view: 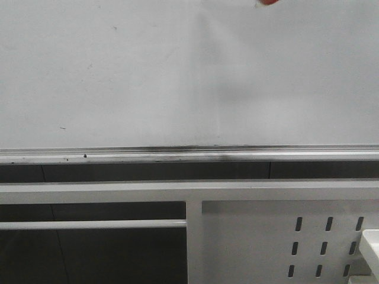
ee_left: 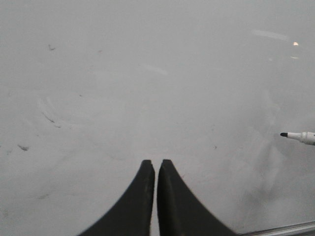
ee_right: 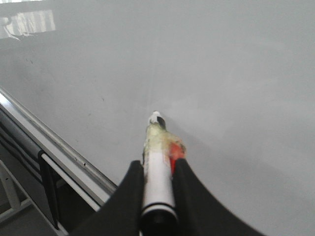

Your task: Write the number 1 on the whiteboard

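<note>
The whiteboard (view: 148,77) fills the upper front view, with its grey metal ledge (view: 177,152) along the lower edge. No number 1 stroke shows on it; only small dark specks and faint smears. My right gripper (ee_right: 156,163) is shut on a white marker pen (ee_right: 158,172) with a black tip (ee_right: 158,119) pointing at the board (ee_right: 221,73), close to the surface. A red bit at the top edge of the front view (view: 269,2) belongs to that pen. My left gripper (ee_left: 156,162) is shut and empty, facing the board (ee_left: 147,73). The marker's tip also shows in the left wrist view (ee_left: 298,136).
Below the ledge stands a white metal frame (view: 177,190) with a panel of slot holes (view: 308,242) at the lower right and a white crossbar (view: 89,224) at the lower left. Dark space lies behind the frame.
</note>
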